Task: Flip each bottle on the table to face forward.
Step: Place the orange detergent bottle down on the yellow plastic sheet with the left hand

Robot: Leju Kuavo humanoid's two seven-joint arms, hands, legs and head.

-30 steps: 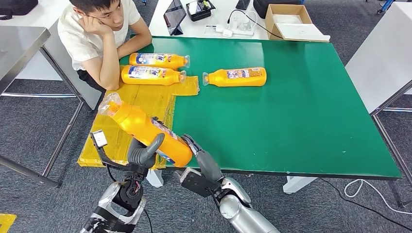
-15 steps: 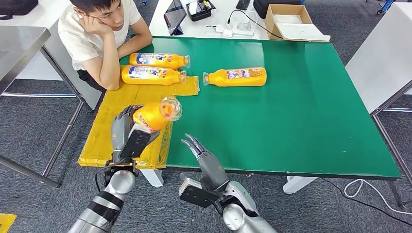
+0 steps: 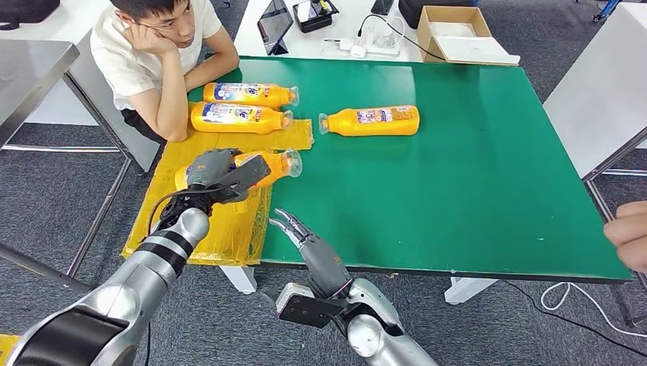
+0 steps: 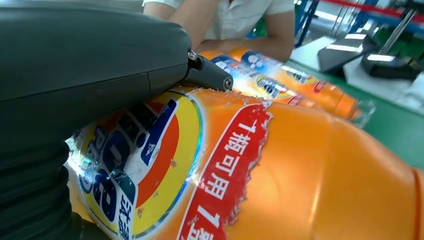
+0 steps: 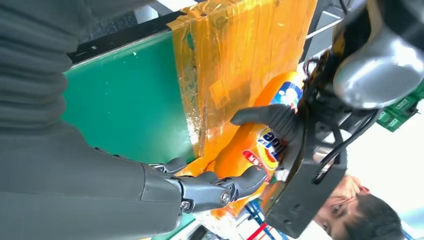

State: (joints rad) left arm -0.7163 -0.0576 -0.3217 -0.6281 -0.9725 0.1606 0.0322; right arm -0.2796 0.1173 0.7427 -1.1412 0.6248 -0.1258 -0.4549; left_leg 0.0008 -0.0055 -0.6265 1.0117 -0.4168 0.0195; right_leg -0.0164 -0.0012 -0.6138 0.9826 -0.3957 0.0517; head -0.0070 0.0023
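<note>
Green table (image 3: 473,175) stood on grey carpet; yellow taped sheet (image 3: 214,229) covered its near-left corner. A person (image 3: 152,53) sat leaning on the far-left corner. My left hand (image 3: 217,174) gripped the held bottle (image 3: 267,164), lying sideways over the sheet. My right hand (image 3: 301,240) hovered at the near edge, fingers spread, holding nothing. Two other bottles (image 3: 370,120) lay toward the far-left, a third at the far middle. Left wrist view gave the held bottle's label (image 4: 145,165) facing the camera, thumb across it.

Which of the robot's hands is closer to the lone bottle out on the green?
Right. The right hand hovers open near the table's front edge, below that lone bottle; the left hand grips another bottle farther left.
</note>
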